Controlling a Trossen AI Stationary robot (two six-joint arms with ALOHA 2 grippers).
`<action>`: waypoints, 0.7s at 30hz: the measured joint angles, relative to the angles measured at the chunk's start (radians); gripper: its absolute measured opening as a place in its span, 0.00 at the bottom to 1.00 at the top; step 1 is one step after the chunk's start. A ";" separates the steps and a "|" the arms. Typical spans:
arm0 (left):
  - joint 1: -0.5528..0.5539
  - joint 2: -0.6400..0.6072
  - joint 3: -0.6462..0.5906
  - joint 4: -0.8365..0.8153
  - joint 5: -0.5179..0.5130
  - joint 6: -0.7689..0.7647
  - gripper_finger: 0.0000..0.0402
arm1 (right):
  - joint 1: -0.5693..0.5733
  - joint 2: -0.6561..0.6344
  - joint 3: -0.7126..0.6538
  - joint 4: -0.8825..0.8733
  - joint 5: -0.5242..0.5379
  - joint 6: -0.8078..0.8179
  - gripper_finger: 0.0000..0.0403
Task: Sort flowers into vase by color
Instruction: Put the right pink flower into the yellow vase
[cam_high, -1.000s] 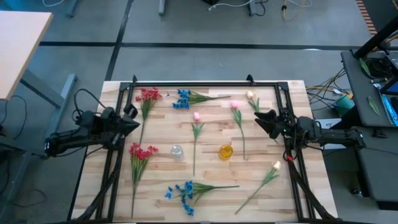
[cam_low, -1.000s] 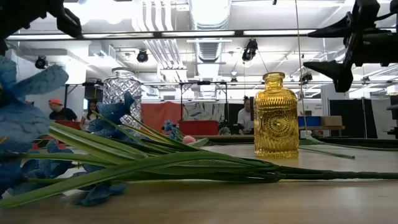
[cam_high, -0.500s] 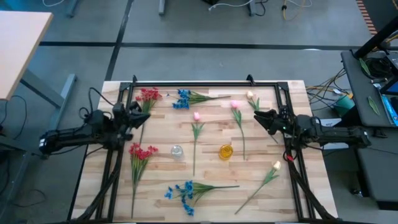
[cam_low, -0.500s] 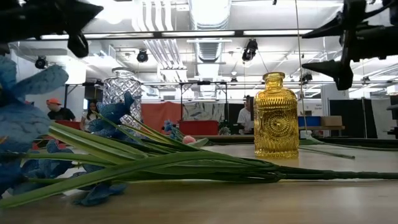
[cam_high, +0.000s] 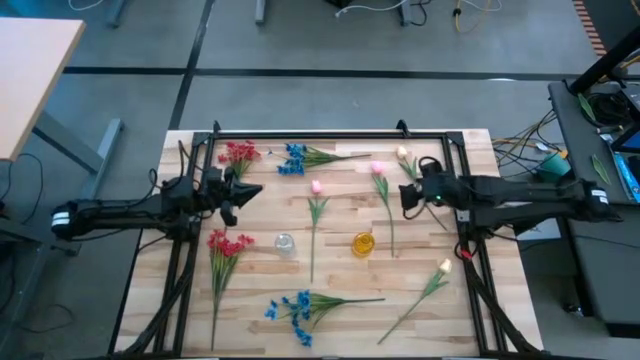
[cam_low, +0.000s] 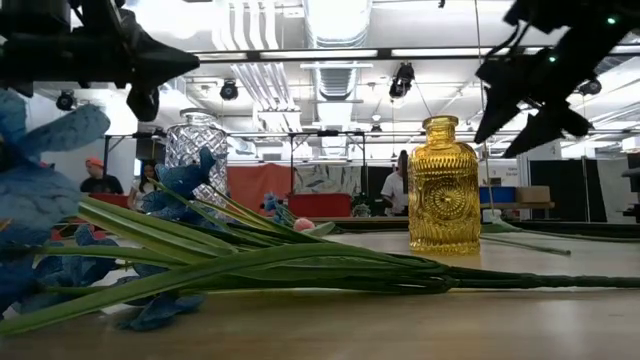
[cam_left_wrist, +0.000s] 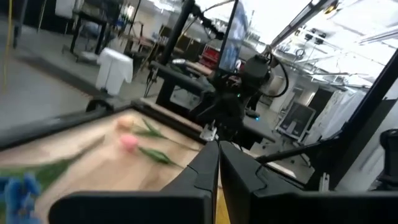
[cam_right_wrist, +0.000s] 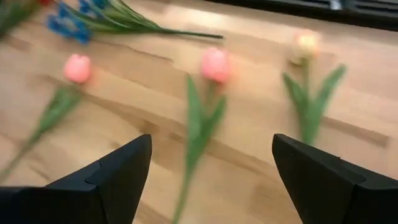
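From the high view you have a pale plank table (cam_high: 400, 335) framed by black rails, with the flowers spread flat across it: red sprays (cam_high: 238, 152) at the far left and another red spray (cam_high: 228, 243) nearer, blue sprays (cam_high: 293, 160) at the far edge and a blue spray (cam_high: 292, 308) at the near edge, pink tulips (cam_high: 316, 187) in the middle, and a cream tulip (cam_high: 445, 266) toward the near right. A clear glass vase (cam_high: 285, 243) and an amber vase (cam_high: 362, 243) stand apart near the centre, with a pink tulip's stem between them. Your left gripper (cam_high: 248, 190) sits just past the left rail, fingers pressed together and holding nothing; your right gripper (cam_high: 404, 196) is over the right side, close to a pink tulip (cam_high: 378, 168), jaws spread wide and empty. In the low view the amber vase (cam_low: 444, 185) shows as a pressed, patterned glass bottle, and the clear vase (cam_low: 197, 150) has a faceted cut — the green stems (cam_low: 300, 265) of a blue spray lie across the foreground, and people stand in the room behind. The left wrist view shows the closed dark fingers (cam_left_wrist: 208, 180) aimed across the table at the other arm. The right wrist view looks down between its wide-set fingers (cam_right_wrist: 124, 171) at three tulips lying on the wood grain — no writing is readable anywhere.
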 joint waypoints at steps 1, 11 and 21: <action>0.000 0.003 0.000 0.016 0.000 0.019 0.00 | -0.007 0.027 0.025 -0.016 0.005 -0.007 0.81; 0.000 0.027 0.026 0.057 -0.057 0.032 0.00 | -0.050 0.243 0.160 -0.045 0.132 -0.043 0.81; -0.003 0.118 0.027 0.193 -0.025 0.140 0.00 | -0.146 0.389 0.274 -0.050 -0.113 -0.167 0.81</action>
